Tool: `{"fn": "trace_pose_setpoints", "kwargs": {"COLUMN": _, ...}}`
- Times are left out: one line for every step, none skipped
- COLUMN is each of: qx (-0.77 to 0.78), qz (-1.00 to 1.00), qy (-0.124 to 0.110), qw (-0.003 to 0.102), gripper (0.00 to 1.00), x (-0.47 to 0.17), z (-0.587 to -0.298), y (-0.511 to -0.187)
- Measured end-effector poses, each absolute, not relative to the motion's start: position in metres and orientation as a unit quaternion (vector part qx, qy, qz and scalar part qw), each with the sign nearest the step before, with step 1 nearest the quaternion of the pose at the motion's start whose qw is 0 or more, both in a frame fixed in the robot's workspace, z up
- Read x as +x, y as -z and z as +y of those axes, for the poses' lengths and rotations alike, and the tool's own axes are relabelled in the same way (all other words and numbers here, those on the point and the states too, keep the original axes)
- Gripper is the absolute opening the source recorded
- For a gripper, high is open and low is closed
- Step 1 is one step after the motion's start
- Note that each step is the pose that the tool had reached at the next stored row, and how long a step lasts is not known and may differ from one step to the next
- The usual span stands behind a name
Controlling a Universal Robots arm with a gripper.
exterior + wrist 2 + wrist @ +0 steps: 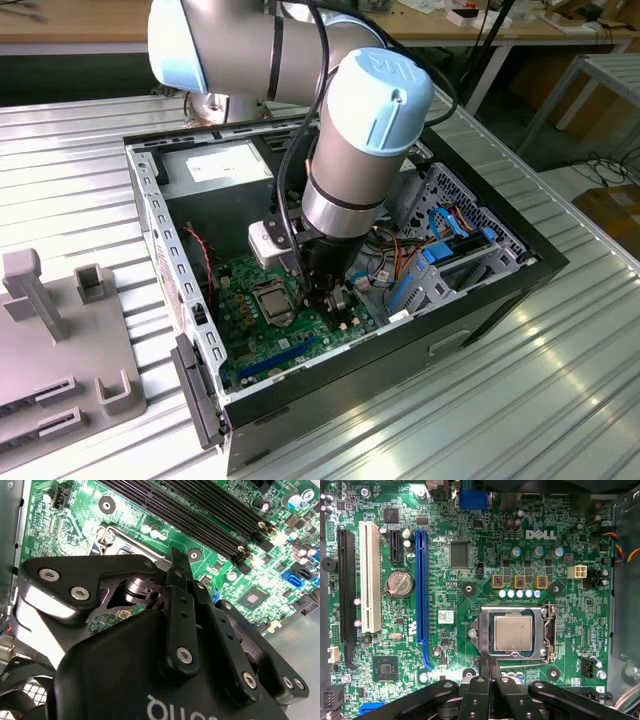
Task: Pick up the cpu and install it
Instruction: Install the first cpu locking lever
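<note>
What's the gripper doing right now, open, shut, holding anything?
Gripper: shut, fingertips together, holding nothing, just beside the socket where the cpu sits.

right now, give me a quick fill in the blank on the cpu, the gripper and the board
The cpu lies in the silver-framed ___ on the motherboard.
The motherboard is coloured ___.
In the exterior view the gripper is down inside the open computer ___.
The long slot beside the round battery is ___.

Missing words: socket; green; case; blue
</note>
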State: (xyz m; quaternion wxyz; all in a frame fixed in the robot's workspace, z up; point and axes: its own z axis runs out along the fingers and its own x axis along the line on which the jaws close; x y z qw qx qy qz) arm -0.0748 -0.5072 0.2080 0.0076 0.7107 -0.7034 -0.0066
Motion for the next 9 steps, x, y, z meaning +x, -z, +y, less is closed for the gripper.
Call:
{"fn": "trace_pose_setpoints", "kwargs": {"qx": 0.711, "qz": -0.703, "qy": 0.007, "qw": 0.008, "gripper": 0.11, "x": -0.0748, "z": -0.5072, "y": -0.2075}}
{"fn": "trace_pose_setpoints", "kwargs": {"qx": 0.712, "qz": -0.702, "qy": 0.007, "qw": 0.008, "gripper": 0.11, "x": -0.0747, "z": -0.5072, "y": -0.2069}}
{"fn": "trace_pose_setpoints", "kwargs": {"qx": 0.713, "qz": -0.701, "qy": 0.007, "qw": 0.008, "gripper": 0.11, "x": -0.0743, "z": -0.5072, "y": -0.2062}}
{"fn": "trace_pose_setpoints", "kwargs": {"qx": 0.715, "qz": -0.699, "qy": 0.007, "qw": 0.008, "gripper": 0.11, "x": -0.0734, "z": -0.5072, "y": -0.2048}}
{"fn": "trace_pose_setpoints", "kwargs": {"qx": 0.716, "qz": -0.698, "qy": 0.007, "qw": 0.008, "gripper": 0.11, "x": -0.0728, "z": -0.5072, "y": -0.2041}}
{"fn": "trace_pose_setpoints", "kwargs": {"qx": 0.717, "qz": -0.697, "qy": 0.007, "qw": 0.008, "gripper": 0.11, "x": -0.0723, "z": -0.5072, "y": -0.2036}}
{"fn": "trace_pose_setpoints", "kwargs": {"qx": 0.718, "qz": -0.696, "qy": 0.007, "qw": 0.008, "gripper": 0.11, "x": -0.0716, "z": -0.5072, "y": -0.2029}}
{"fn": "trace_pose_setpoints", "kwargs": {"qx": 0.719, "qz": -0.695, "qy": 0.007, "qw": 0.008, "gripper": 0.11, "x": -0.071, "z": -0.5072, "y": -0.2022}}
{"fn": "trace_pose_setpoints", "kwargs": {"qx": 0.72, "qz": -0.694, "qy": 0.007, "qw": 0.008, "gripper": 0.11, "x": -0.0706, "z": -0.5072, "y": -0.2017}}
